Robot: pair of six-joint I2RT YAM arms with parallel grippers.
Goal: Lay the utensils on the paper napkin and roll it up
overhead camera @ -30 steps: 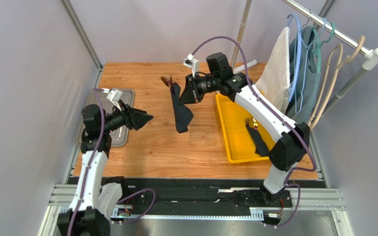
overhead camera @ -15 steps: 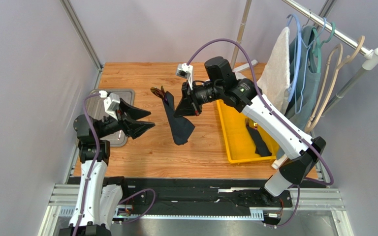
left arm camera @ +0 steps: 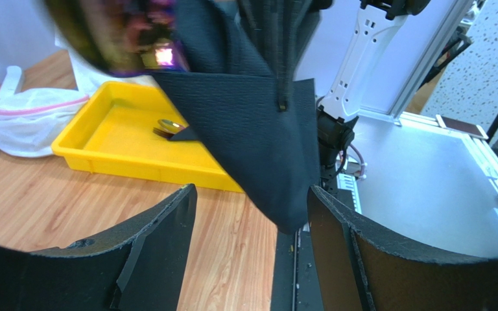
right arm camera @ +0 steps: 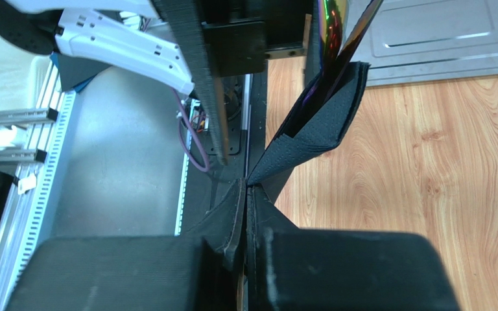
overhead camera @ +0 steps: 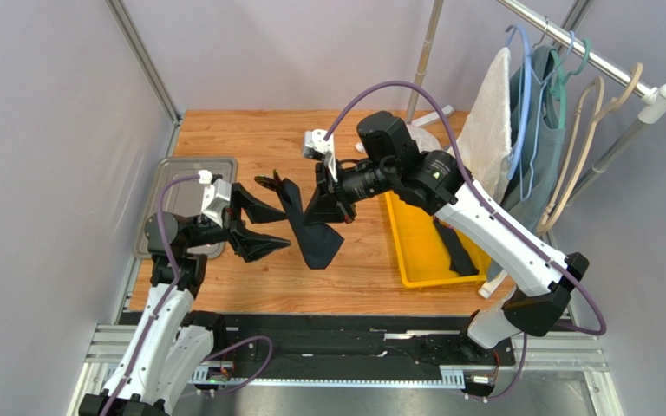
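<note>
- The right gripper is up over the middle of the table. Its jaws are pressed together on a fold of the paper napkin, and the right wrist view shows black paper pinched flat between the two pads.
- The napkin hangs clear of the wood as a loose wrap. It widens toward 6 o'clock and its lower corner droops free.
- The utensils ride inside that wrap. From overhead, their shiny purple heads poke out of the top end toward 10 o'clock.
- The left gripper sits at 9 o'clock of the napkin with its jaws spread wide and nothing held.
- From the left wrist camera, the napkin's bottom corner dangles in the gap between the two fingers, close to the right-hand one — touching or not, I can't tell.
- A yellow tray lies on the table at 3 o'clock of the napkin, partly under the right arm.
- A white mesh bag sits just beside the yellow tray's far end.
- A grey metal tray rests at the table's 9 o'clock edge, beyond the left arm.
- A white towel hangs from the rail out at 2 o'clock — well apart from the napkin.
</note>
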